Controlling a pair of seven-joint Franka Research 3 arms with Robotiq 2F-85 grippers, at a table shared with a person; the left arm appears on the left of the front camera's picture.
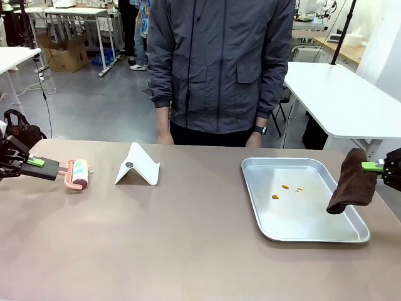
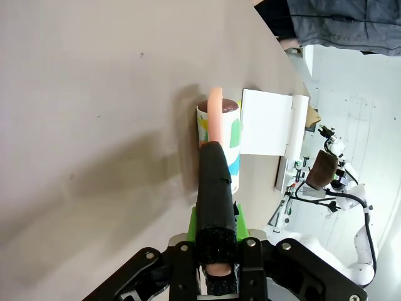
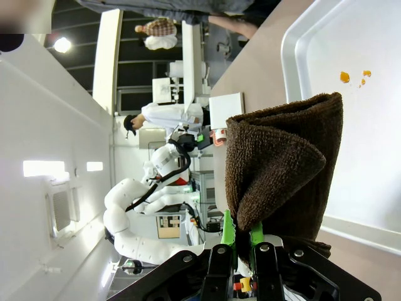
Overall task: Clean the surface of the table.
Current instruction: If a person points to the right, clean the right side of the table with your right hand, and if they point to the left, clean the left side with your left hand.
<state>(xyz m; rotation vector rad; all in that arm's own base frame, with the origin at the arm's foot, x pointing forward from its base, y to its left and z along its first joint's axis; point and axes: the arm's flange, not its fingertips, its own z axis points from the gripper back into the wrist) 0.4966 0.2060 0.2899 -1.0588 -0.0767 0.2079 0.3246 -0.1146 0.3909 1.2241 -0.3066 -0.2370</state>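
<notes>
The big brown table (image 1: 188, 251) takes up the whole near part of the picture, and the silver tray (image 1: 294, 216) sits on its right side. A person (image 1: 219, 63) stands at the far edge of the table, behind the tray and a bit to its left, with both arms down.

A white folded stand (image 1: 138, 166) sits on the table, well to the left of the tray. A brown cloth (image 1: 351, 182) hangs over the right side of the tray, up in the air. A sticky roller (image 1: 79, 174) is far to the left of the tray, past the white stand. It is low at the table top, but I cannot tell if it touches. A few tiny orange bits (image 1: 276, 197) lie inside the tray, near its middle.

The left gripper (image 1: 34, 162) is squeezed tight on the roller's black handle. The right gripper (image 1: 371, 166) is pinched tight on the top of the cloth.

I think this is the getting-ready step. Both cleaning tools are held, but no wiping is going on. Next, I think the cloth must come down flat on the bare table beside the tray, or the roller must press down and roll along. The arms should steer around the stand and the tray.
</notes>
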